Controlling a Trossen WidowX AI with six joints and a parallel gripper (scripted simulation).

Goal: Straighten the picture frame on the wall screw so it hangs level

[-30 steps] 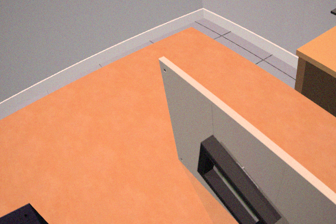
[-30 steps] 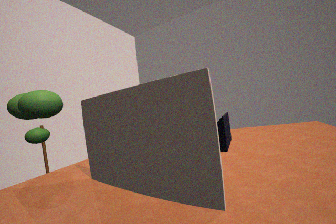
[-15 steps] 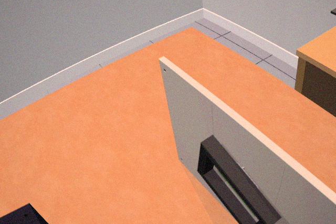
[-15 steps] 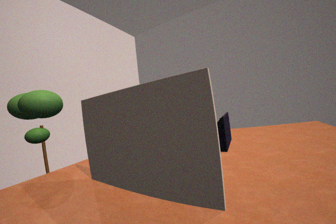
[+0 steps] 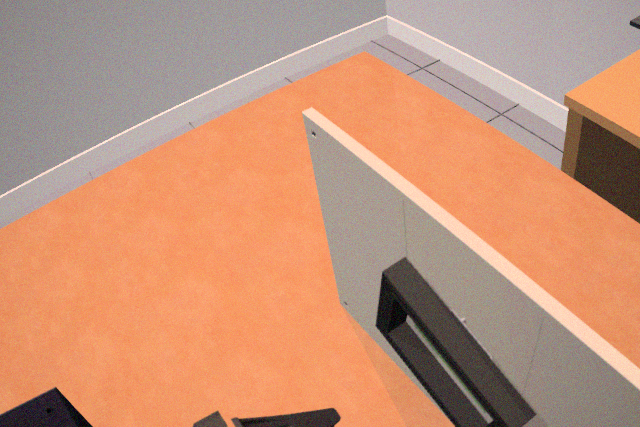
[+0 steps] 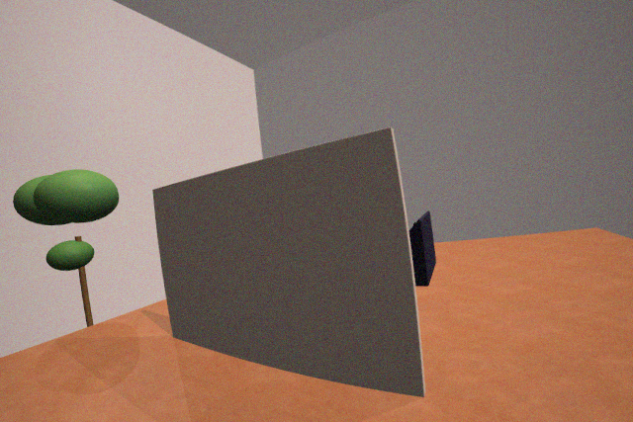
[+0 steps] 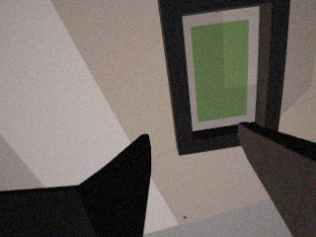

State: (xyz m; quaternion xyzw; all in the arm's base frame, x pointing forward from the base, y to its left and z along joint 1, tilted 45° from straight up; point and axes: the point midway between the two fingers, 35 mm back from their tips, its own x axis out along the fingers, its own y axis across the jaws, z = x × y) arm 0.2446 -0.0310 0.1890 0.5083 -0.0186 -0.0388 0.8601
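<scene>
The dark picture frame (image 5: 445, 329) (image 7: 178, 74) with a green picture hangs on the face of the pale upright panel (image 5: 356, 195) (image 6: 286, 264). It looks crooked: in the top view its top edge drops toward the lower right more steeply than the panel's top edge, so its far left end looks higher. The small screw (image 5: 463, 320) shows just behind the frame's top edge. The notched strip is hidden. My gripper (image 7: 194, 135) is open and empty, with its fingertips apart in front of the frame's lower end in the wrist view. Neither finger touches the frame.
The panel stands on the orange table top (image 5: 206, 236) (image 6: 516, 315). A dark block (image 6: 423, 254) shows past the panel's right edge in the exterior view. Dark arm parts enter at the top view's bottom edge. A wooden desk (image 5: 615, 94) and a green plant (image 6: 76, 195) stand beyond.
</scene>
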